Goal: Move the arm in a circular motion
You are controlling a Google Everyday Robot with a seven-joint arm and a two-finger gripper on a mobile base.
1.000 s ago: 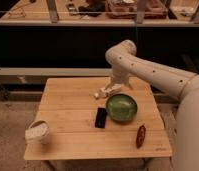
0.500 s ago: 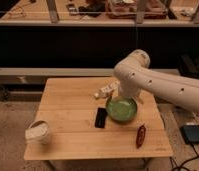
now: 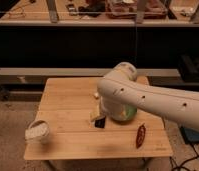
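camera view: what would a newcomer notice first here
The arm reaches in from the right, filling the middle and covering most of a green bowl on the wooden table. Its gripper hangs beside a black object at table centre. A crumpled white object sits at the front left corner.

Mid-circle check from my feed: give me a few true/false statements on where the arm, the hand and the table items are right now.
1. The arm reaches in from the right, over the wooden table. True.
2. The green bowl is in full view. False: the arm covers most of it.
3. The hand is high over the table, beside the black object. True.
4. The white cup sits at the back right corner. False: it is at the front left corner.
5. The reddish object lies inside the bowl. False: it lies on the table, in front of the bowl and to its right.
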